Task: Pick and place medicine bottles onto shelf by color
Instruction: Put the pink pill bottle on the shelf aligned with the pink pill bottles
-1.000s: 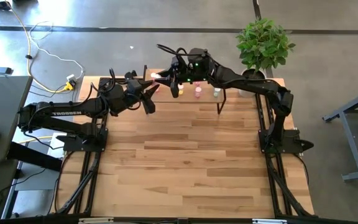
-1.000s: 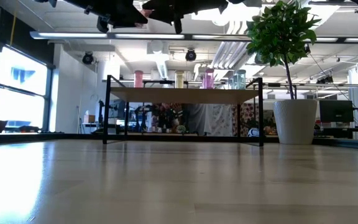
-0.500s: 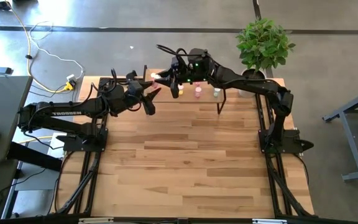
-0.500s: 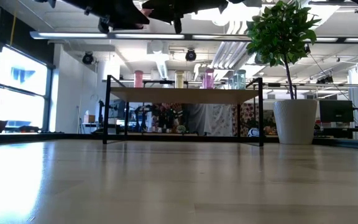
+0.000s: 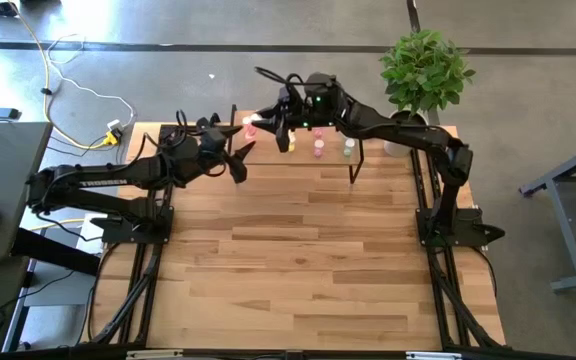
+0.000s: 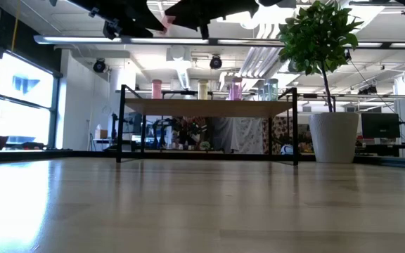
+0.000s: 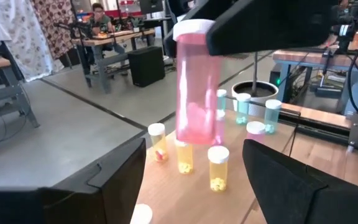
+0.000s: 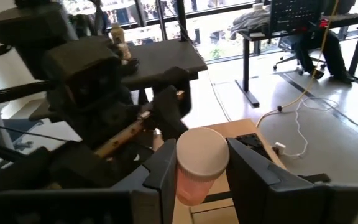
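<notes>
The bottle pinched in the black right gripper is translucent pink with a white cap. On the shelf, pale wood on black legs, stand yellow bottles, pink ones and pale green ones, all white-capped. The surface is honey-toned planks; at two o'clock a green plant sits in a white pot.

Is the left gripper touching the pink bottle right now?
Apart. The left wrist view shows the left gripper open, clear space either side of the pink bottle, which the right gripper holds.
</notes>
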Action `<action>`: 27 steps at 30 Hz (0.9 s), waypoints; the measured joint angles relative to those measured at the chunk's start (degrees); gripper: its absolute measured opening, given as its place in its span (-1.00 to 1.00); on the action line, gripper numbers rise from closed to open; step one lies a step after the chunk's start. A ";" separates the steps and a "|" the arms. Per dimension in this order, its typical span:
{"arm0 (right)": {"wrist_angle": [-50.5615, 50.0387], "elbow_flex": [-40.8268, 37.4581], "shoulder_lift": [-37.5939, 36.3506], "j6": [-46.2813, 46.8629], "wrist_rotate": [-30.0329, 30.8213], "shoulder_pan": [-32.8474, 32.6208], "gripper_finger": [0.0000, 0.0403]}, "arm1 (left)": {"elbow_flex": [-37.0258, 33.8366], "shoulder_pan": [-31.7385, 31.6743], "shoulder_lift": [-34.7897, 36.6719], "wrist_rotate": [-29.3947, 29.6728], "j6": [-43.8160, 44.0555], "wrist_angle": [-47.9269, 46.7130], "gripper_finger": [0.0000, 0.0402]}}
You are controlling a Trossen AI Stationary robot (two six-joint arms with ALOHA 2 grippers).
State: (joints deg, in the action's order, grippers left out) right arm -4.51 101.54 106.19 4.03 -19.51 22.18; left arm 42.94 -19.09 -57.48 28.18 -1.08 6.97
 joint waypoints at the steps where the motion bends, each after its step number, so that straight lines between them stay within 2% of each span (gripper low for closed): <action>1: 0.02 0.00 -0.02 0.00 0.00 0.32 -0.50 | 0.00 0.00 0.50 0.00 -0.03 -0.37 0.29; 5: -0.65 0.00 -0.04 -0.30 0.02 1.28 -0.50 | 0.00 0.00 2.44 0.20 0.00 -0.38 0.28; 14: -3.88 -0.02 1.35 -7.65 0.06 0.09 -0.50 | 0.00 0.00 6.80 4.36 -0.05 -4.73 0.28; 20: -3.61 0.03 1.62 -9.27 2.64 -0.46 -0.50 | 0.00 0.00 9.18 6.09 -1.09 -5.43 0.28; 27: -6.12 4.09 2.47 -12.03 2.72 -1.14 -0.50 | 0.00 0.00 11.54 8.61 -1.13 -6.15 0.28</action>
State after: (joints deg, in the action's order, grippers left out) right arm -10.63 105.63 108.66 -7.99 -16.79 21.04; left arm 42.94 -19.09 -45.94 36.80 -2.21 0.82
